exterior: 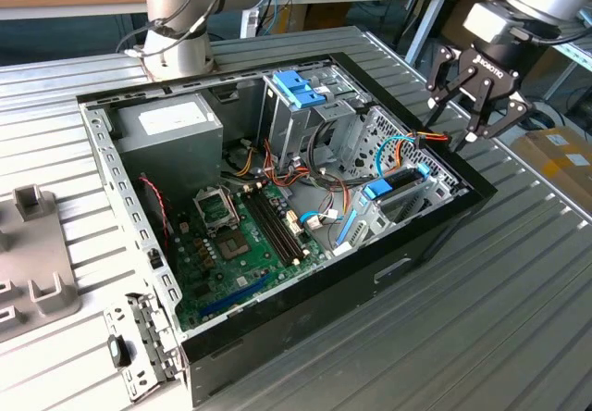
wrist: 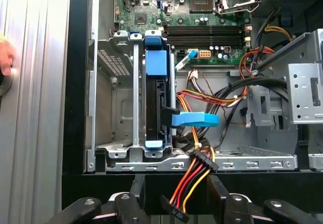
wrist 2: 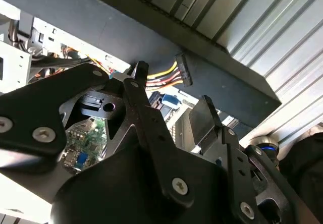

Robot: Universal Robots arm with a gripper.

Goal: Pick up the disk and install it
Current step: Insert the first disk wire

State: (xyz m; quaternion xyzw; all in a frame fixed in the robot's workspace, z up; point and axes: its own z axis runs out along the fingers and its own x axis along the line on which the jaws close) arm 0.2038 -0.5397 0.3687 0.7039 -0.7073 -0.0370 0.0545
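A: Nearest of all?

B: Ribbed grey table (exterior: 481, 337), right up front.

A: And on the exterior view's left?

B: Grey blocks (exterior: 37, 281) sitting on the table. Also a small metal bracket (exterior: 139, 346), just beside the near corner of the computer case (exterior: 305, 305).

A: Inside the case?

B: Open on top. Green board (exterior: 231, 244) lying flat on the bottom, toward the near side.

A: Where to look for the disk?

B: Inside the case, at the exterior view's right. Look at the disk (exterior: 407, 181), standing on its edge in a metal bay with a light-blue frame around it. Same in the first wrist view (wrist: 154, 98): upright between the bay's rails, with a flat blue plug (wrist: 194, 119) touching its side.

A: Farther back?

B: Silver box (exterior: 171, 129) in the far left corner. Next to it a tall metal cage (exterior: 296, 129) with a blue handle (exterior: 301, 87) on top.

A: And the pincer?

B: Gripper (exterior: 453, 122) up in the air over the case's right wall, just past the disk. Part open, gripping nothing. In both wrist views (wrist: 176, 188) (wrist 2: 171, 85), see a black plug (wrist: 174, 211) on red, yellow and orange wires in the gap between the fingers. Not squeezed.

A: Farthest?

B: Round arm base (exterior: 176, 50) behind the case.
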